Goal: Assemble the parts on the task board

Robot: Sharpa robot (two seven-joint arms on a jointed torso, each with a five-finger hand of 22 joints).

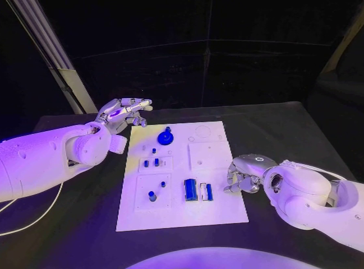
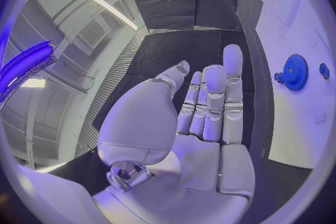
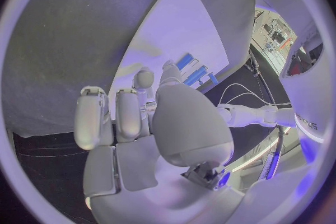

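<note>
Right hand [image 1: 245,178] hovers empty at the task board's [image 1: 218,213] right edge.

In the right wrist view the right hand [image 3: 150,123] covers much of the task board [image 3: 168,39], so only slivers of two blue parts [image 3: 190,69] show past its fingers. In the head view, centre frame, the small blue pieces [image 1: 154,163] on the board are tiny, but their rough shapes can be told. In the left wrist view the board's right side is cut off by the circle's rim.
</note>
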